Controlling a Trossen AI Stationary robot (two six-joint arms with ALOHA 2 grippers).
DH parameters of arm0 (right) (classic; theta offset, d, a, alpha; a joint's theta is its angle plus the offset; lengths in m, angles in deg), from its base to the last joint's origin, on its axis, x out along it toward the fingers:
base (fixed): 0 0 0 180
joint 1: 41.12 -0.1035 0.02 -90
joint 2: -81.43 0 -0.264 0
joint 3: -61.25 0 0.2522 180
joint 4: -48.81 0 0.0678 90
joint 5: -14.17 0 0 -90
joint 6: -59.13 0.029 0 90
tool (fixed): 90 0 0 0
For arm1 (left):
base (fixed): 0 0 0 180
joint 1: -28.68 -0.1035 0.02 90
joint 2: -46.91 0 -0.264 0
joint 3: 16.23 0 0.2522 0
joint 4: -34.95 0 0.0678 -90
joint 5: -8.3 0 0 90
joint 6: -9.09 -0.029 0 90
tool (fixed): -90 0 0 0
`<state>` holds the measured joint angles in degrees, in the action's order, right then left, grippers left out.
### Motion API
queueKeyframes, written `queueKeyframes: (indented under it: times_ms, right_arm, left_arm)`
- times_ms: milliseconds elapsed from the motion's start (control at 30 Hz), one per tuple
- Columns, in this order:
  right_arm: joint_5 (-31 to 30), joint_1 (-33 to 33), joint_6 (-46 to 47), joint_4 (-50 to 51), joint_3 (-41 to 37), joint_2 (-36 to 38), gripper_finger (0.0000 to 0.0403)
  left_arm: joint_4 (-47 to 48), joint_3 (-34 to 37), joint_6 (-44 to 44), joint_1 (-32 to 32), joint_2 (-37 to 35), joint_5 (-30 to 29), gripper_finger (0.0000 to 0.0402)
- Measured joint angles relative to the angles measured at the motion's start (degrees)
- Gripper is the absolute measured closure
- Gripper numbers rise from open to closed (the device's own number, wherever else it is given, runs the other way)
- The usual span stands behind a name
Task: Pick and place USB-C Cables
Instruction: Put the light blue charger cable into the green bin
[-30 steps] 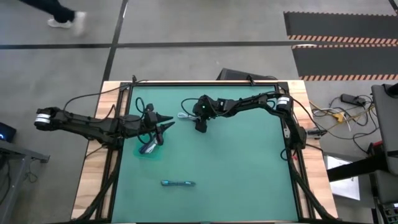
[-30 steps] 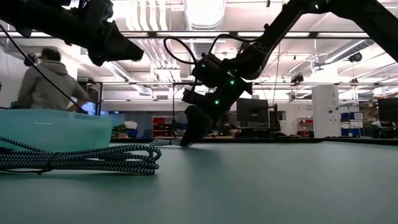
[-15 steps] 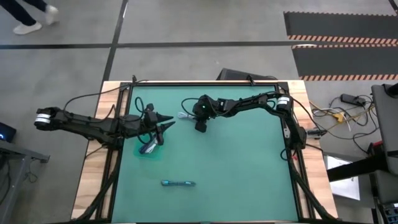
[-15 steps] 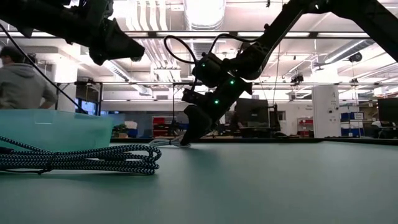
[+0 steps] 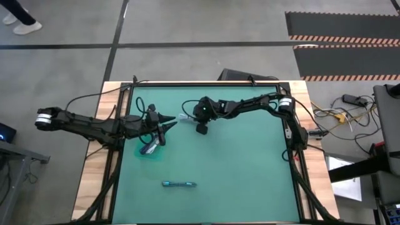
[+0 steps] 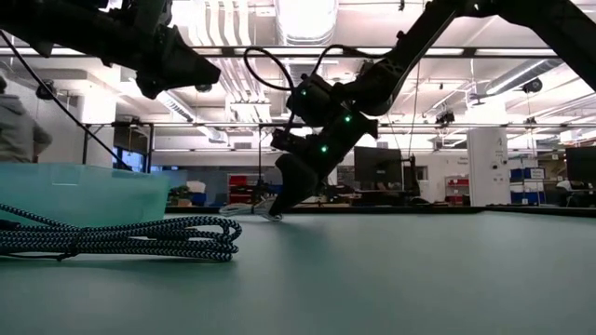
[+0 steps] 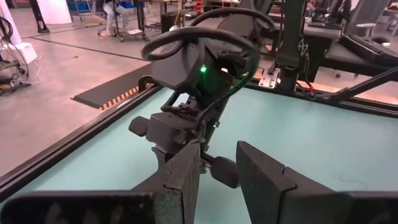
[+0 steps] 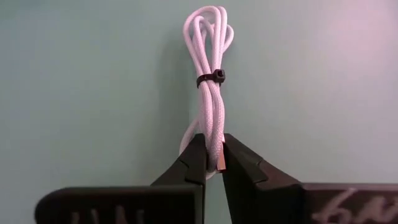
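Observation:
A white USB-C cable bundle (image 8: 211, 62) with a black tie lies on the green mat (image 5: 250, 162) at the far middle (image 5: 185, 116). My right gripper (image 8: 211, 158) is shut on its near end, seen low over the mat (image 6: 277, 210). My left gripper (image 7: 217, 167) hangs open and empty above the clear teal tub (image 5: 142, 154), which holds a dark cable (image 5: 150, 147). A light-and-dark braided cable bundle (image 5: 179, 184) lies flat near the front edge (image 6: 121, 237). My right gripper pinches the white bundle close to one end (image 8: 213, 138) between its two fingertips (image 8: 198, 155). The fingers slant down from the table's right side. The strands run on away from the fingertips. The bundle's far loop end (image 6: 240, 211) stays low by the mat.
The tub (image 6: 74, 191) stands at the left of the mat under my left arm. A raised dark frame (image 5: 206, 82) borders the mat. Open mat lies at the right and the near right. A person walks on the floor beyond the table (image 5: 19, 22).
My right gripper has shut on the end of the white cable bundle while staying low at the far middle of the mat. The bundle has stayed where it lay. The person in the background has walked off to the left.

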<state>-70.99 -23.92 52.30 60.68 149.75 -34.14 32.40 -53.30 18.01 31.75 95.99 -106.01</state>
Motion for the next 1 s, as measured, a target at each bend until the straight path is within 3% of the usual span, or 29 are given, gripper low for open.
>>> queueKeyframes:
  times_ms: [367, 600, 1000]
  right_arm:
    - [-1.09, -3.65, -1.81, 4.55, -1.11, 4.97, 0.0386]
    - [-2.98, -5.96, -1.4, 4.16, -6.01, 10.59, 0.0386]
    - [-3.39, -9.13, 1.33, -14.25, -21.66, 19.79, 0.0386]
  left_arm:
    - [-0.49, 0.0, 1.35, 0.0, -0.13, 0.01, 0.0312]
    - [-2.45, -0.02, 1.42, 0.14, -0.26, 1.08, 0.0312]
    - [-6.14, -0.02, 1.44, 0.63, 0.39, 4.09, 0.0312]
